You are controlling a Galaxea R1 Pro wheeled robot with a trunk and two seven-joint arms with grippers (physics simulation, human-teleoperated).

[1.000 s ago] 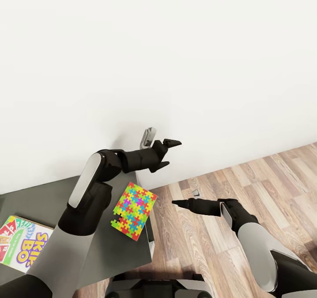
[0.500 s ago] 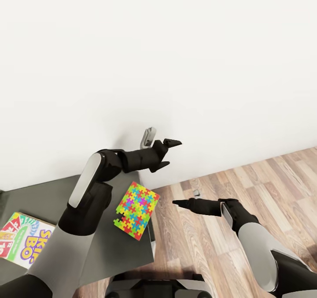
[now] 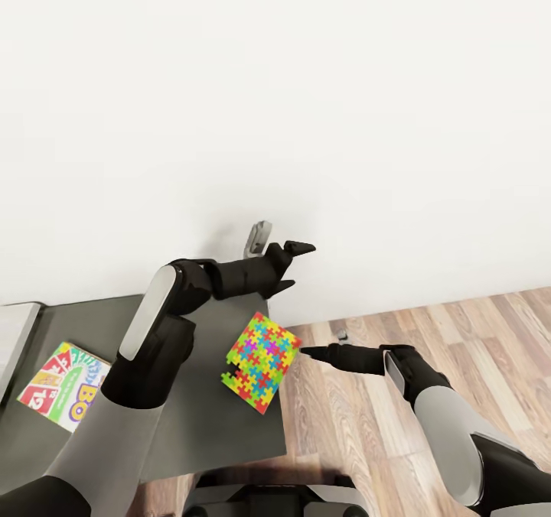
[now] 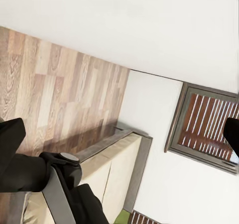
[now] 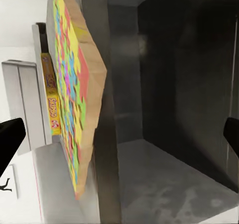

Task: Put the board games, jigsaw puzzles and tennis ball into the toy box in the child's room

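Dark-grey section of the table (image 3: 207, 425) taken as landmark. One jigsaw puzzle (image 3: 262, 361) lying flat at the table's right edge, a corner overhanging the floor side; seen edge-on in the right wrist view (image 5: 74, 99), jutting past the tabletop. Probably reachable from the side for that reason: overhang leaves room for a finger beneath. Skip-Bo board game (image 3: 65, 384) flat toward the table's left end, well apart from the puzzle. Edge of something light grey at the table's far left (image 3: 14, 341), identity unclear; toy box and tennis ball not made out. Right gripper (image 3: 315, 352) just off the table's right edge, level with the puzzle's overhang, fingers apart and empty, pointed at the sheet, apparently lined up for a side grasp. Left gripper (image 3: 295, 266) raised beyond the table's back corner near the wall, fingers spread, holding nothing, likely parked out of the way. Wood floor (image 3: 428, 349) right of the table.
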